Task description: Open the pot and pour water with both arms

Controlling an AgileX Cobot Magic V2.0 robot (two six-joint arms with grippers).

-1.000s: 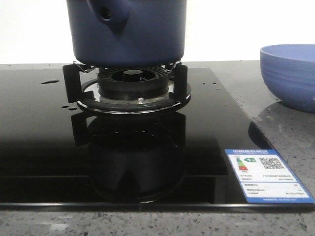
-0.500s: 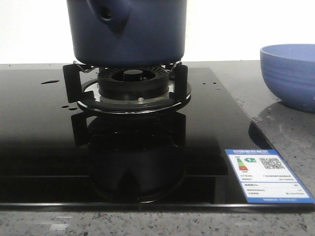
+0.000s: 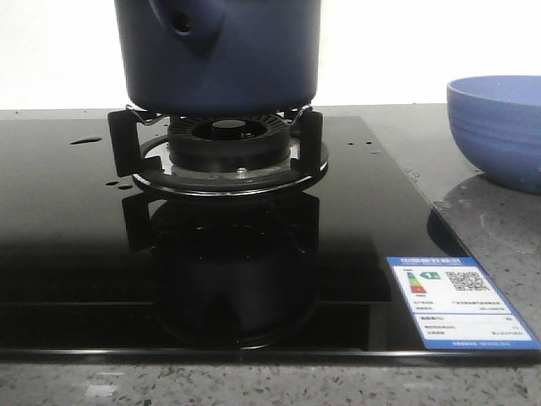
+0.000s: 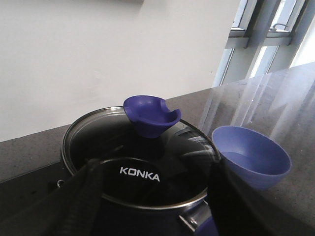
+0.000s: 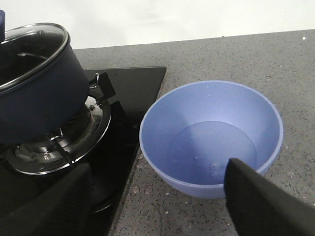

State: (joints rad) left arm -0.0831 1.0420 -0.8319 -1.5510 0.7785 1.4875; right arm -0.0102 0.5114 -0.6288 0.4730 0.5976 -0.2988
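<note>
Reading the scene from the largest item down: I see the hob [image 3: 76, 254], a black glass slab set in the grey counter [image 5: 275, 54], carrying the burner [image 3: 226, 152] whose pronged support lifts cookware clear of the flame ring.

The pot [image 3: 220, 51] stands on that support, upright, lid [image 4: 140, 162] seated on its rim. I judge it sits there because the task has not yet reached the opening step; the glass lid with its blue knob [image 4: 150, 115] is fully in place. The nub [image 3: 186, 21] with its round hole faces the front camera.

The bowl [image 5: 211, 135] stands on the counter just beside the hob edge, on the right arm's side, apart from the pot. I take this as the vessel to pour from, placed near so the pour needs only a short transfer. A shallow pool of water [image 5: 211, 147] lies in its bottom; droplets [image 3: 84, 140] also dot the glass.

Left gripper [image 4: 152, 196]: fingers spread wide, one either side of the pot's near rim, holding nothing. It hangs close over the lid, short of the knob, which I judge suits the lid lift.

Right gripper [image 5: 152, 206]: fingers likewise apart and empty, hanging between the burner and the bowl, touching neither. I judge it is positioned to take the bowl once the lid is off.
</note>
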